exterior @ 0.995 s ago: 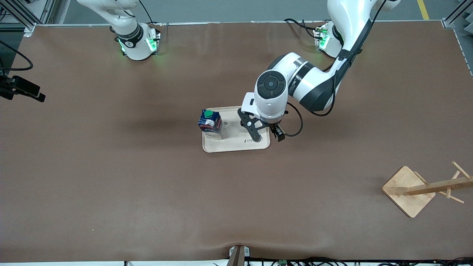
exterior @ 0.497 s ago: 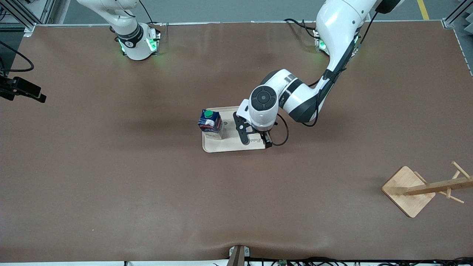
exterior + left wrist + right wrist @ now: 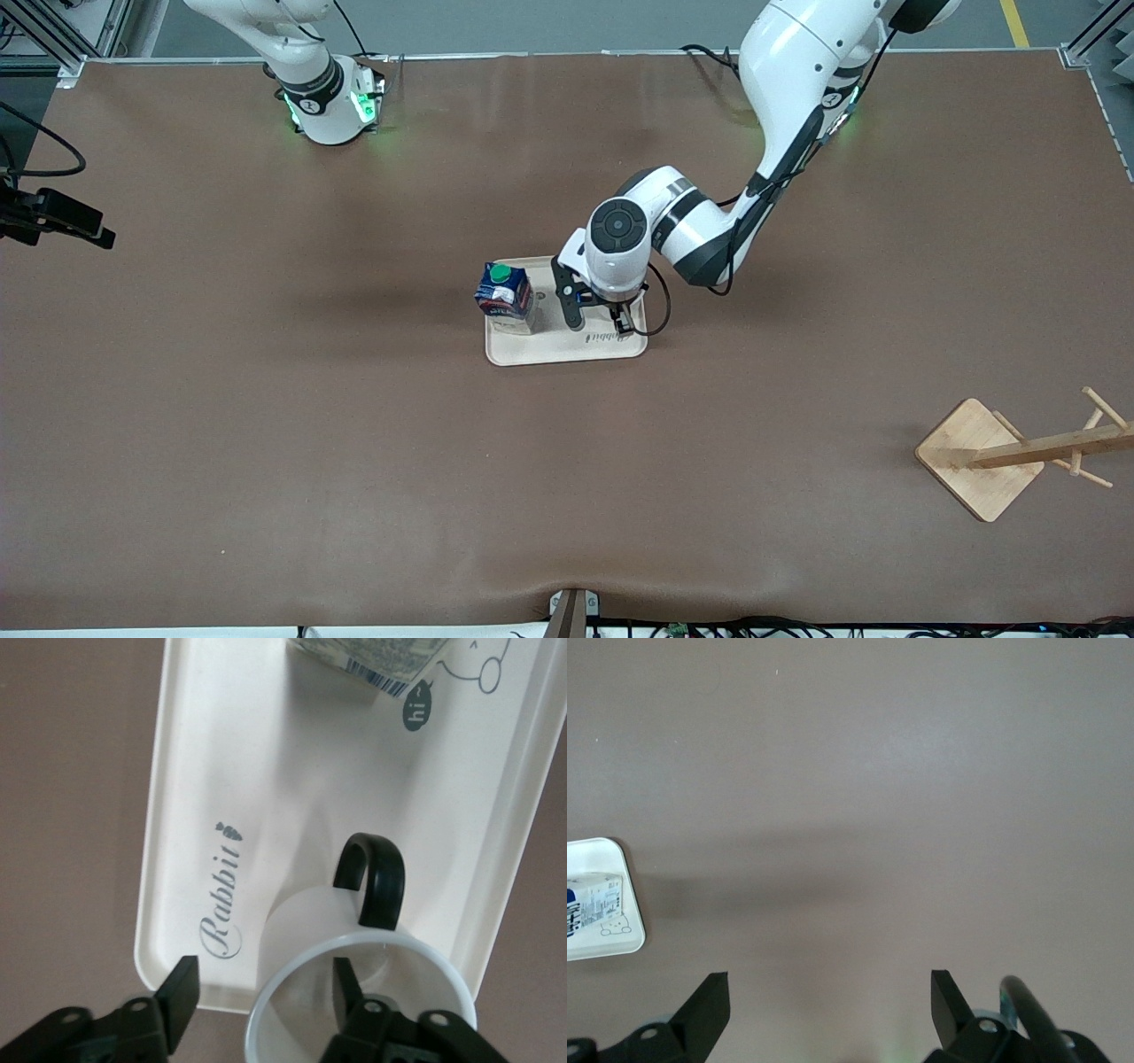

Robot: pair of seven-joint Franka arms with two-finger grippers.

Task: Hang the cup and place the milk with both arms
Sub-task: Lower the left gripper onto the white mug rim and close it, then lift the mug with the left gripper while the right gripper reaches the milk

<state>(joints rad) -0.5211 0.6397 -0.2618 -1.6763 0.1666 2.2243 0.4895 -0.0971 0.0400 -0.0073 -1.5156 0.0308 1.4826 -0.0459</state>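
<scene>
Cup (image 3: 354,992) and milk (image 3: 505,297) upright, apparently, on tray (image 3: 567,350)

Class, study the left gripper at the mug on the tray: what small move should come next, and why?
Probably finish closing the left gripper on the mug's wall. One finger stands outside the rim, the other inside, with a gap remaining. The mug stands on the tray, not yet lifted.
</scene>
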